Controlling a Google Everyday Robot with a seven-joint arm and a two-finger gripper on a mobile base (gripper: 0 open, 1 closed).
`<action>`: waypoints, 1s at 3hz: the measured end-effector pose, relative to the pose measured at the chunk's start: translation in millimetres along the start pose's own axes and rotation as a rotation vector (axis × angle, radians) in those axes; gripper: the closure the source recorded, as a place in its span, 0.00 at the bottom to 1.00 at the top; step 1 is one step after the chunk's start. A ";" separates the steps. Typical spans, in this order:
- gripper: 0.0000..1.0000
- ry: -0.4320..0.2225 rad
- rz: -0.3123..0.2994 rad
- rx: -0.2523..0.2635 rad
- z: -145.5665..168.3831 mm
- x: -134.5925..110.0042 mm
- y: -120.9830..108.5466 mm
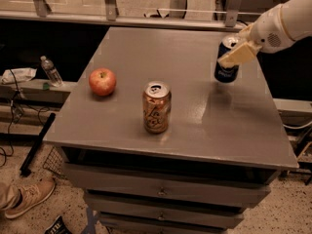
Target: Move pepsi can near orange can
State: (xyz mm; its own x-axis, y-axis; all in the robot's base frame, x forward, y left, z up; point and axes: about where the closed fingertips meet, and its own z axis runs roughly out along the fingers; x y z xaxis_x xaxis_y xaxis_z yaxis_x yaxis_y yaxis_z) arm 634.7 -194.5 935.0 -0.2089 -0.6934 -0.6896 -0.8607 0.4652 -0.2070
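The pepsi can (225, 71) is dark blue with a silver top. It is at the right side of the grey table (126, 48), tilted and held just above the surface. My gripper (234, 50) comes in from the upper right and is shut on the pepsi can, with a pale finger (237, 55) across its upper side. The orange can (156, 107) stands upright near the table's front middle, well to the left of the pepsi can and nearer the front.
A red apple (102, 81) sits on the table's left side. Drawers (161, 191) run below the table top. A water bottle (50, 71) stands on a ledge at the left. A shoe (29, 199) is on the floor at the lower left.
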 end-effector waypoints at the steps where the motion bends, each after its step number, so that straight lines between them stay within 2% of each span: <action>1: 1.00 0.001 -0.098 -0.087 -9.2 6.5 50.7; 2: 1.00 -0.017 -0.169 -0.191 -5.4 6.4 94.8; 3: 1.00 -0.048 -0.216 -0.286 -1.0 0.7 125.4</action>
State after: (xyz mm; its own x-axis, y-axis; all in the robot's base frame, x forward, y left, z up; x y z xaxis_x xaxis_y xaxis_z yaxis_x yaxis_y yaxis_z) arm 526.1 -137.2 909.2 0.0085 -0.7293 -0.6842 -0.9792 0.1328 -0.1536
